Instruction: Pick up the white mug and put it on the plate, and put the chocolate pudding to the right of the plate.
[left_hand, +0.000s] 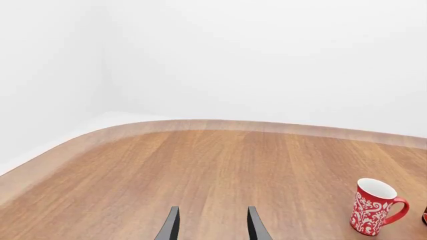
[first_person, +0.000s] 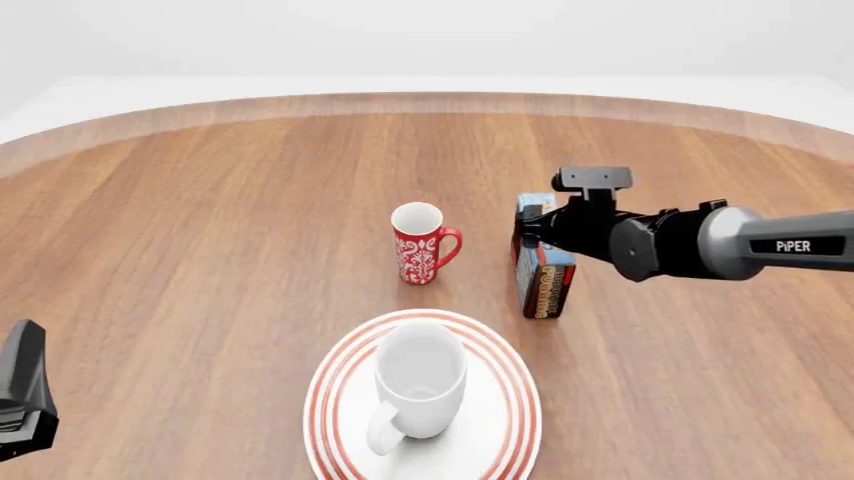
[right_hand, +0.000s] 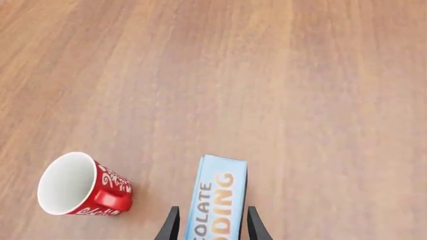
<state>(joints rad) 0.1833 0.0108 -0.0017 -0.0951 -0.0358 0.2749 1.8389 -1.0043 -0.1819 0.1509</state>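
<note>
A: Start nearest. What lies at the close edge of the worktop (first_person: 200, 250)?

B: The plate (first_person: 514, 420), with red rings round its rim, and the white mug (first_person: 419, 385) standing upright on it, mouth up, handle turned toward the near edge. Both are nearer than the right hand (first_person: 530, 240) and off to its left.

A: And the left hand (left_hand: 210, 225)?

B: In the front view only a dark part of the left arm shows at the near left corner. In the left wrist view its two fingers (left_hand: 172, 225) stand apart with bare wood between them and nothing held. The red mug (left_hand: 373, 206) stands ahead of it and well off to one side.

A: Where is the chocolate pudding (first_person: 545, 265)?

B: Between the fingers of the right hand. In the right wrist view the light blue face with orange lettering runs straight out from between the two dark fingers (right_hand: 171, 226), one on each side of the carton. They do not sit tight against its sides, so the hand looks open around it. From the front, the carton stands on a narrow side, beyond the plate and a little right of it. Whether its lower edge touches the wood, I cannot tell.

A: And the patterned mug?

B: It stands upright just left of the right hand, apart from the carton, handle pointing toward it. Farther on is only the curved far edge of the worktop.
</note>
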